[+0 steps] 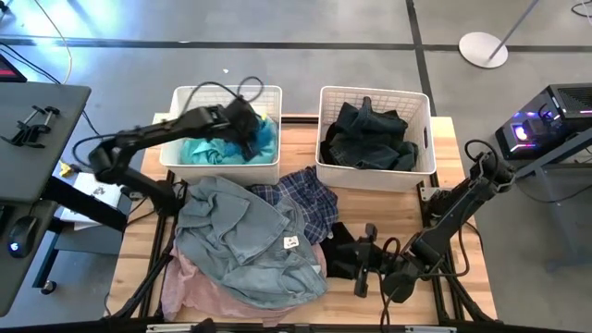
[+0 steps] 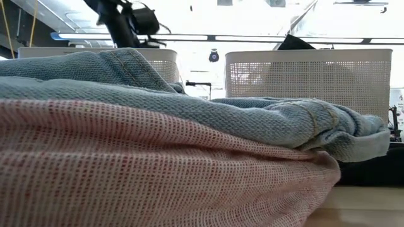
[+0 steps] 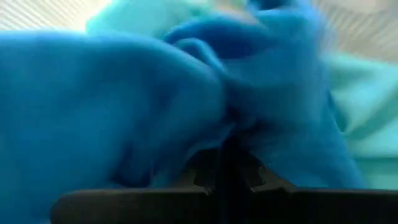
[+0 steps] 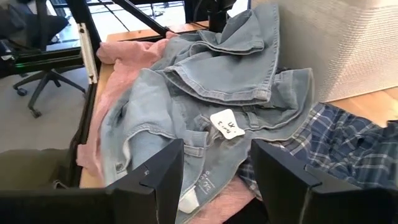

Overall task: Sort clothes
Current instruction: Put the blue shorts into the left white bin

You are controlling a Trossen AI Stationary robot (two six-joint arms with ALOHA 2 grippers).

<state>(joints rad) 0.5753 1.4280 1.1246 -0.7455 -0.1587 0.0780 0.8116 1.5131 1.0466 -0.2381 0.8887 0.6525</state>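
My left gripper is over the left white basket, shut on a blue garment that lies with a teal one in the basket. My right gripper is part open above the table's front right, beside a black garment, pointing at the pile. The pile has grey-blue denim jeans with a white tag, lying on a pale pink garment, and a navy-white plaid garment. My left gripper pinches a bunched fold of the blue garment between its two shut fingers. The cloth fills the wrist view and hides how much of it is lifted; in the high view the gripper stands at the basket's right part, coming from above.
The right white basket at the table's far edge holds dark garments. In the low view the pink garment and denim fill the foreground. Bare wood shows at the table's front right corner.
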